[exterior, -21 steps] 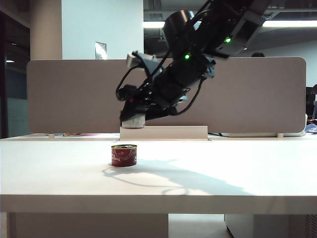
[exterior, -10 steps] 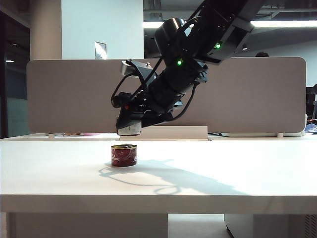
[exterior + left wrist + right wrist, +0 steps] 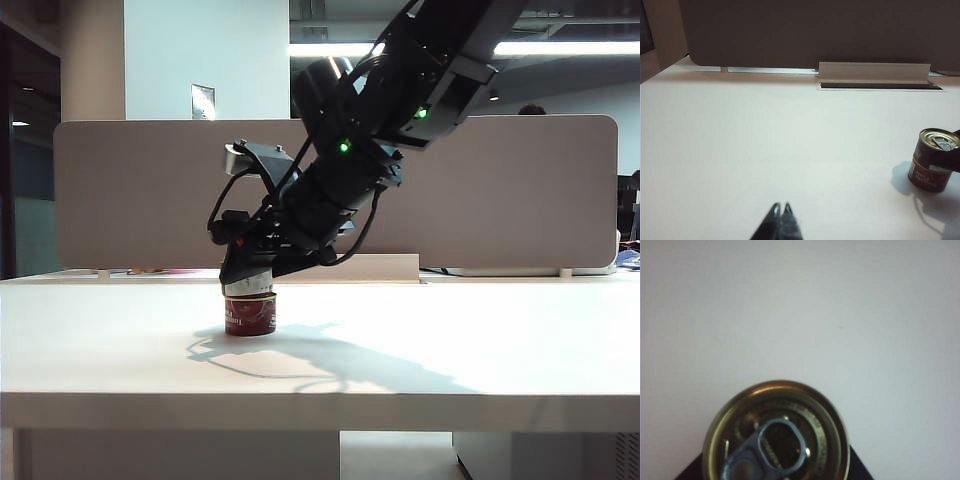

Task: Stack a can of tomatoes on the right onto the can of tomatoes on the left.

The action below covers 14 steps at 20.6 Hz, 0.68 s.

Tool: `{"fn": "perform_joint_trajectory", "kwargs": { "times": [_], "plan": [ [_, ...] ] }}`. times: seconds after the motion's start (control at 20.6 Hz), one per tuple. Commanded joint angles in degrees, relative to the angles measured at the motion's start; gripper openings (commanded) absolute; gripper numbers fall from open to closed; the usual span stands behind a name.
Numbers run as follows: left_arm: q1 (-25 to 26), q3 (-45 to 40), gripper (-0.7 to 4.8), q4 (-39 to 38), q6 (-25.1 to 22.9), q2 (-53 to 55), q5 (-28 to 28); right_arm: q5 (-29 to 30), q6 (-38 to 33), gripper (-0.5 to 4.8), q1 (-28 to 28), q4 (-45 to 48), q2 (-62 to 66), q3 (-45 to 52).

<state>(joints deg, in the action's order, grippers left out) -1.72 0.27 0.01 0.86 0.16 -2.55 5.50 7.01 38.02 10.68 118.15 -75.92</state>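
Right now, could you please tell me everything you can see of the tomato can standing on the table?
The tomato can on the table is short and round, with a dark red label bearing pale print and a gold-coloured metal lid with a silver ring pull. It stands upright, unopened, on the white table, left of the middle in the exterior view. The right gripper hangs directly above it, holding the second can at or just over its lid; whether they touch cannot be told. The left gripper is shut and well clear.

The red can's (image 3: 250, 315) label print (pale lettering) is too blurred to read.
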Motion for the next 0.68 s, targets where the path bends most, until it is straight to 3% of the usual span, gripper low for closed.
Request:
{"fn": "perform_joint_trajectory", "kwargs": {
  "times": [0.05, 0.58, 0.63, 0.68],
  "plan": [
    [0.0, 0.2, -0.06, 0.5, -0.2, 0.1, -0.2, -1.1, 0.3, 2.07, 0.1, 2.9, -0.3, -0.4],
    [0.0, 0.2, -0.06, 0.5, -0.2, 0.1, -0.2, -1.1, 0.3, 2.12, 0.1, 2.8, 0.5, -0.4],
    [0.0, 0.2, -0.06, 0.5, -0.2, 0.1, -0.2, -1.1, 0.3, 2.26, 0.1, 2.8, 0.5, -0.4],
    [0.0, 0.2, -0.06, 0.5, -0.2, 0.1, -0.2, -1.1, 0.3, 2.77, 0.1, 2.8, 0.5, -0.4]
  ]
}}
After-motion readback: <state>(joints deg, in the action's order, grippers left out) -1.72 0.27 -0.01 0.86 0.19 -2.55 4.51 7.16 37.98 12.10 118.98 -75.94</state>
